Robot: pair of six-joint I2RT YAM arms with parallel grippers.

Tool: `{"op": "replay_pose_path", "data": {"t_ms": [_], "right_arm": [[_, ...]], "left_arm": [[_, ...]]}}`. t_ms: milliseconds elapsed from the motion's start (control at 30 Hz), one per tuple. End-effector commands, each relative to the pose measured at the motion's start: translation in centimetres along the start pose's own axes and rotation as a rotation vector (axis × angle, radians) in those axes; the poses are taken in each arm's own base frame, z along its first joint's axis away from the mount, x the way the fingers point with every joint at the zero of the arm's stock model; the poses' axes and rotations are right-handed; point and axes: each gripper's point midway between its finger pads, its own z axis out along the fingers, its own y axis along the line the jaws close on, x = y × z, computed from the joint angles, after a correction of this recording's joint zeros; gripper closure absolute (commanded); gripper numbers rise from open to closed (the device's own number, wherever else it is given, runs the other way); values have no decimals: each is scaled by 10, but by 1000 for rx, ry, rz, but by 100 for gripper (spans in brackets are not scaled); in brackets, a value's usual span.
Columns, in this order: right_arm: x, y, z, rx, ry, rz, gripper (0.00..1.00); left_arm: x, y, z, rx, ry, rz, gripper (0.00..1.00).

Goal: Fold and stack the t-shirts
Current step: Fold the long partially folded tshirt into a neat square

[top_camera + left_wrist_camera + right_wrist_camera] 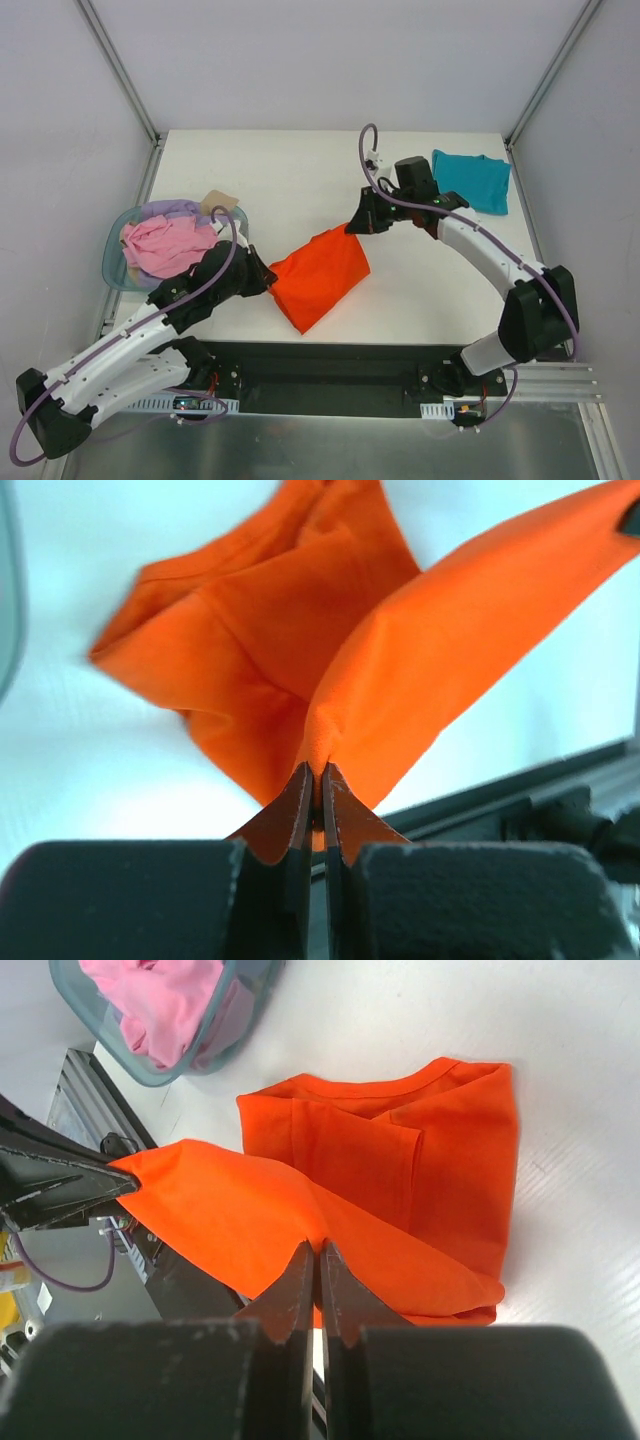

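An orange-red t-shirt point(320, 278) lies partly folded near the front middle of the table. My left gripper point(268, 283) is shut on its near-left edge, the cloth point(420, 670) pinched between the fingers point(345, 815). On the far-right corner of the same shirt point(300, 1200) my right gripper point(352, 226) is shut. The stretch of cloth between the two grippers is lifted and taut. A folded teal t-shirt point(472, 180) rests flat at the back right. Pink point(165, 246), lavender point(172, 209) and tan point(220, 201) shirts sit bunched in the basket.
A translucent blue plastic basket point(112, 262) stands at the table's left edge, also seen in the right wrist view as the basket point(110, 1035). The black base rail point(330, 365) runs along the near edge. Metal frame posts stand at the back corners.
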Motion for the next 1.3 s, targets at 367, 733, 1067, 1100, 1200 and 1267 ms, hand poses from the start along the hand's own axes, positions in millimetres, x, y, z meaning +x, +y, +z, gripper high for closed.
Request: {"op": "replay_pose_path", "data": {"t_ms": [367, 733, 1067, 1100, 1200, 1267], "right_arm": [[-27, -60, 95, 35, 83, 35, 99], [-14, -116, 135, 163, 90, 46, 98], [-27, -97, 123, 130, 82, 24, 43], [-29, -92, 119, 127, 82, 19, 4], [-34, -73, 99, 107, 65, -5, 4], [-35, -59, 82, 94, 35, -9, 4]], "left_arm": [[-11, 97, 44, -517, -72, -95, 100], [-18, 106, 68, -632, -28, -50, 100], [-29, 84, 68, -550, -12, -23, 64], [-27, 76, 68, -515, 12, -18, 51], [-33, 53, 66, -420, 37, 1, 40], [-32, 35, 61, -335, 69, -1, 28]]}}
